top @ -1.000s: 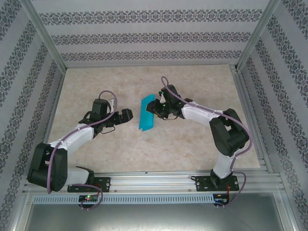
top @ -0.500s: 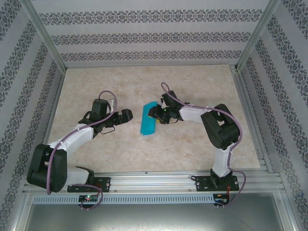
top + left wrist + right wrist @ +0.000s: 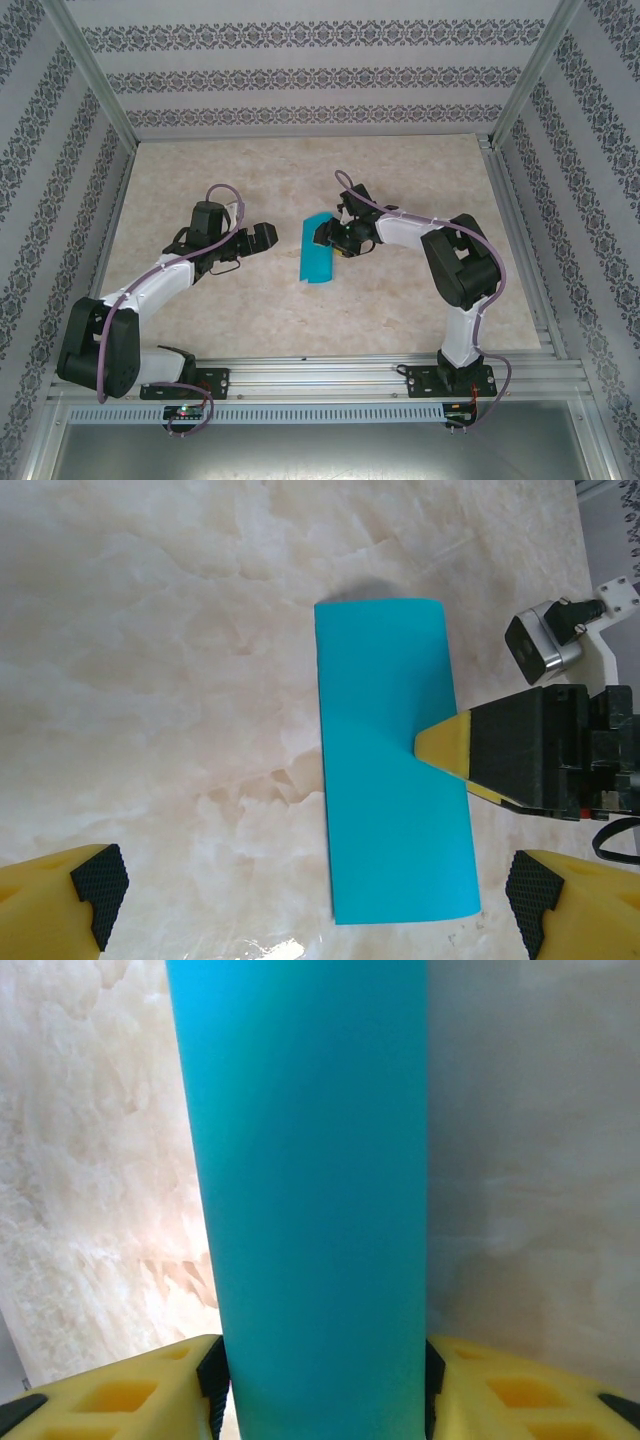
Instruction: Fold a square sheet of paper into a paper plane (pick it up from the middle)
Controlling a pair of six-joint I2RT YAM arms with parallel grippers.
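The sheet of paper (image 3: 318,250) lies folded into a long turquoise strip near the middle of the tabletop (image 3: 200,170), its length running roughly from 12 to 6 o'clock in the overhead view; the right claw (image 3: 326,238) meets it from 3 o'clock, with one yellow finger (image 3: 445,748) resting on the strip's long edge about halfway along; seen from the right wrist, the paper (image 3: 320,1190) fills the gap between the two yellow fingers (image 3: 150,1390), which stand partly apart, and I cannot tell whether they press on it; the left claw (image 3: 262,237) sits at 9 o'clock of the strip, near but clear of it, spread wide with nothing in it, its fingertips (image 3: 95,885) at the two lower corners of its own wrist view.
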